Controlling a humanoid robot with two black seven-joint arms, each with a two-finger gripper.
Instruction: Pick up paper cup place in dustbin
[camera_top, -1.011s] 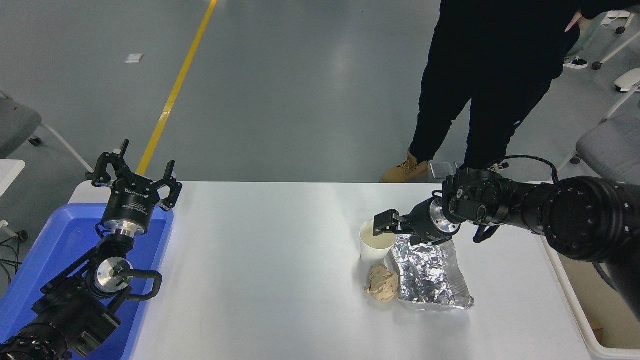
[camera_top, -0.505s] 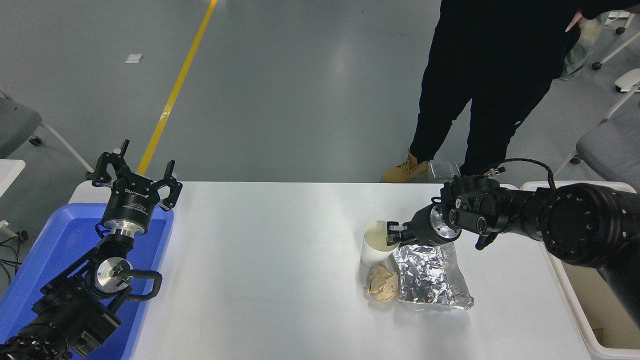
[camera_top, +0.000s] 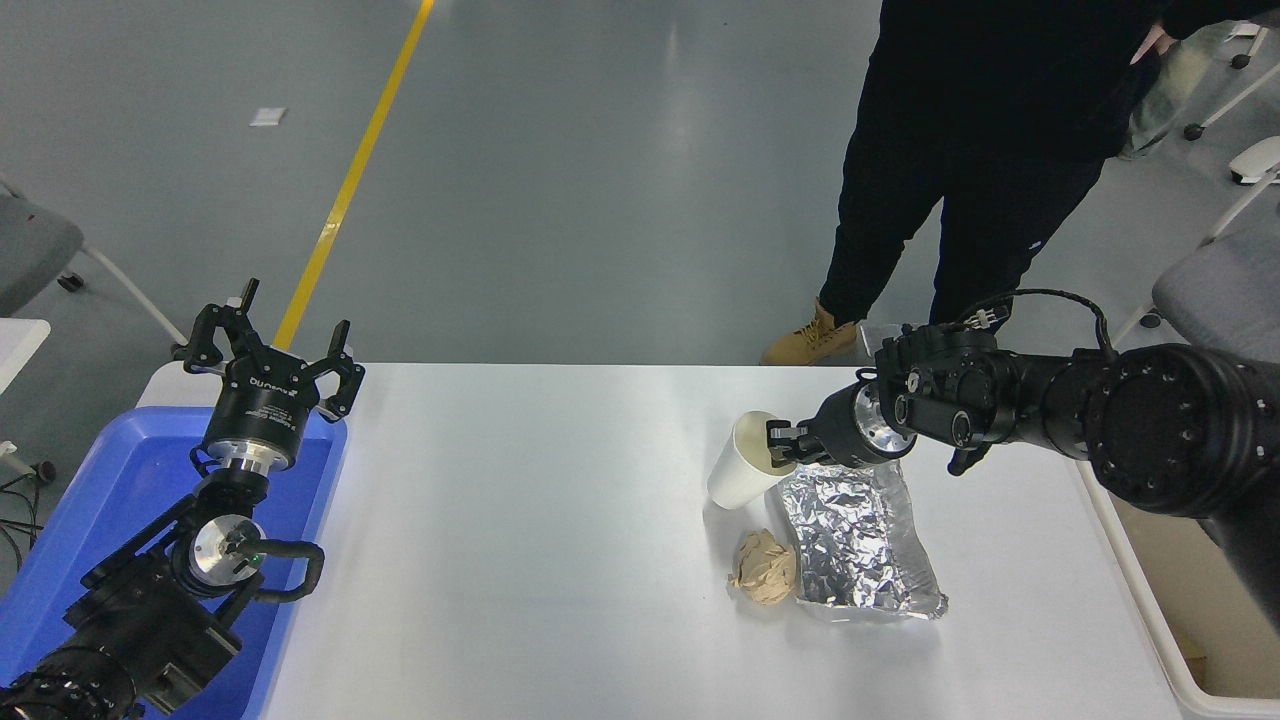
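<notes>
The white paper cup hangs tilted above the table at center right, its base toward the lower left. My right gripper is shut on the cup's rim, one finger inside the mouth, and holds it lifted. The off-white dustbin stands at the table's right edge; my right arm hides most of it and only its rim and part of the cream inside show. My left gripper is open and empty, parked at the lower left above the blue tray.
A crumpled brown paper ball and a foil wrapper lie just below the lifted cup. A blue tray sits at the table's left end. A person in black stands at the far side. Grey chairs stand at right.
My right gripper closed on the cup's rim and lifted it off the table, tilting it. The left arm has not moved.
</notes>
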